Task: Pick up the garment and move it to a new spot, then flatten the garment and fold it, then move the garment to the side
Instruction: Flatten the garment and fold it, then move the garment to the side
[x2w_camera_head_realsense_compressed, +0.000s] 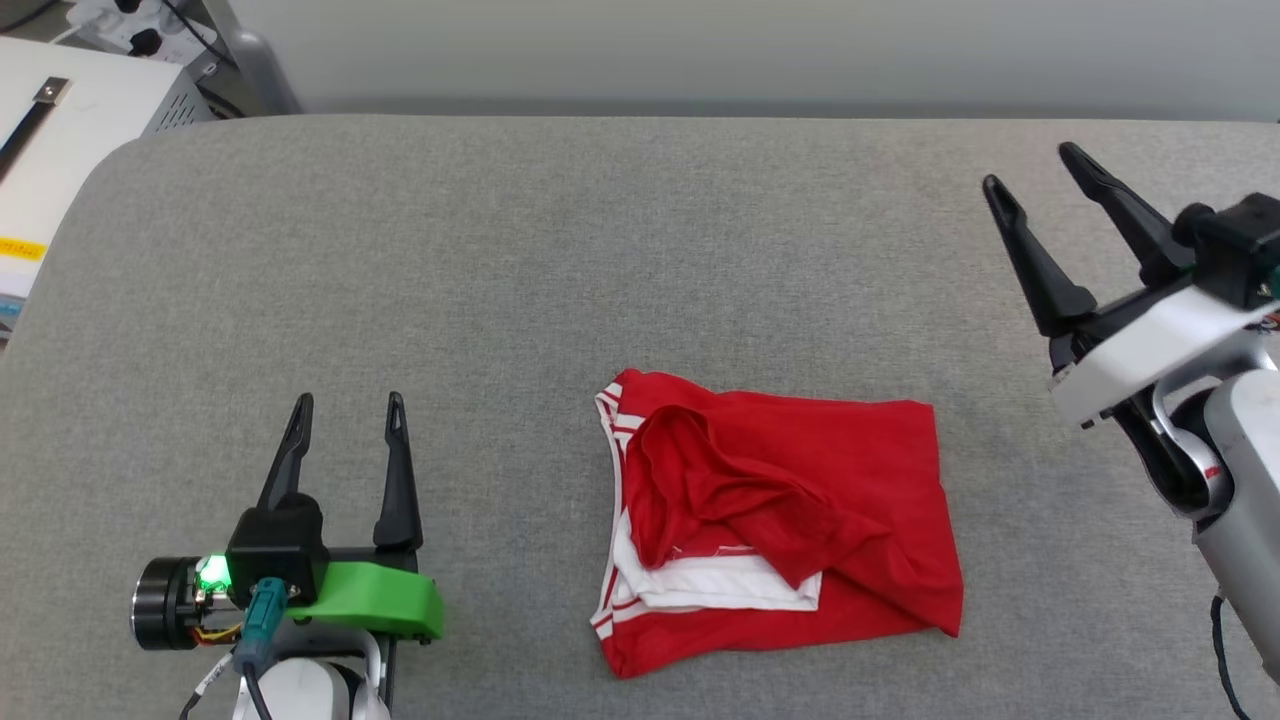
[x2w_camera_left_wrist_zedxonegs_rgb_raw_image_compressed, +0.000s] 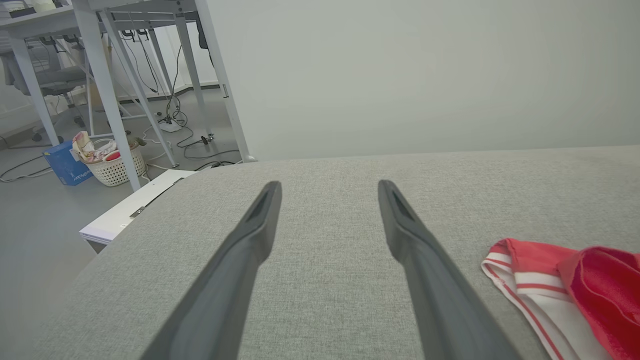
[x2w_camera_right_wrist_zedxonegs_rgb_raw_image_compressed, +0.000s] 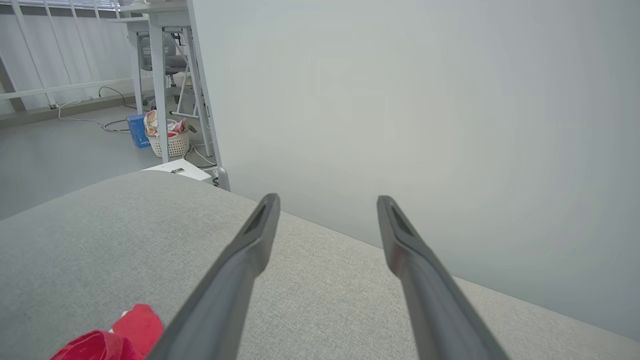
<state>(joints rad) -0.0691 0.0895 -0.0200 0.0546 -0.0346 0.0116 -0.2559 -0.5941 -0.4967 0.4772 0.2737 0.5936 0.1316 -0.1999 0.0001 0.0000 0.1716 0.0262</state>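
The red jersey-style garment (x2w_camera_head_realsense_compressed: 780, 520) with white striped trim lies loosely folded on the grey fabric-covered surface (x2w_camera_head_realsense_compressed: 500, 250) — between the two arms, touching neither. The left fingers (x2w_camera_head_realsense_compressed: 398, 485) stand spread and empty, well to its left. The right fingers (x2w_camera_head_realsense_compressed: 1035, 265) — also spread, empty — are well apart from it, farther back on its right.

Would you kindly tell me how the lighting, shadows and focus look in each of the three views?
Head view: soft, even light, sharp, only a faint shadow under the garment on the grey cushion; left wrist view: the left gripper blurs close to the lens, the garment looks washed-out pink; right wrist view: the right gripper blurs likewise, the wall shades slightly darker rightward.
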